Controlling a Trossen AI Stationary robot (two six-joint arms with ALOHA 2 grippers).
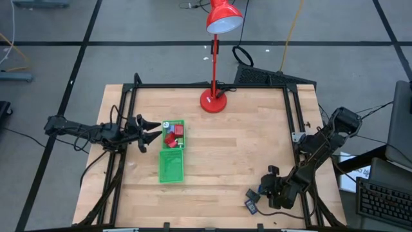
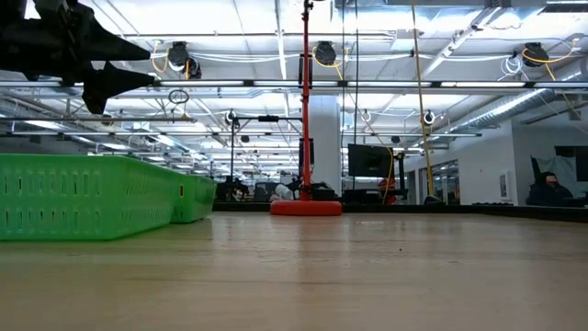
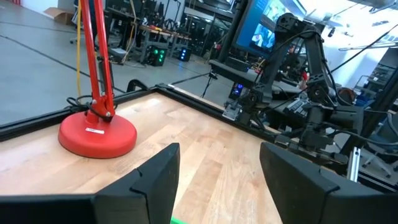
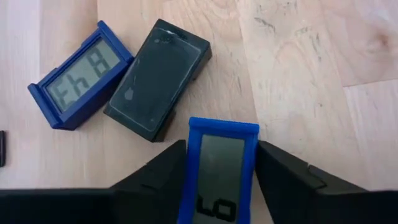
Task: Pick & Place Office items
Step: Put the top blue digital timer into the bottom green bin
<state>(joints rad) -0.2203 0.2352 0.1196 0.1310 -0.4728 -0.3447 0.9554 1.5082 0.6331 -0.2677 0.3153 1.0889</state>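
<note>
Office items lie in two places relative to the green tray (image 1: 171, 166). Red blocks (image 1: 172, 134) and a whitish-blue bit (image 1: 165, 125) sit in its compartment nearer the red lamp (image 1: 213, 100). Well apart from the tray, at the desk (image 1: 238, 148) edge, a blue-framed display (image 4: 220, 169) sits clamped between the right tool (image 4: 219, 180) fingers, with a second blue display (image 4: 81, 76) and a black block (image 4: 157, 78) just beyond. The left tool (image 1: 152, 131) hovers beside the tray's filled end, fingers partly open and empty.
</note>
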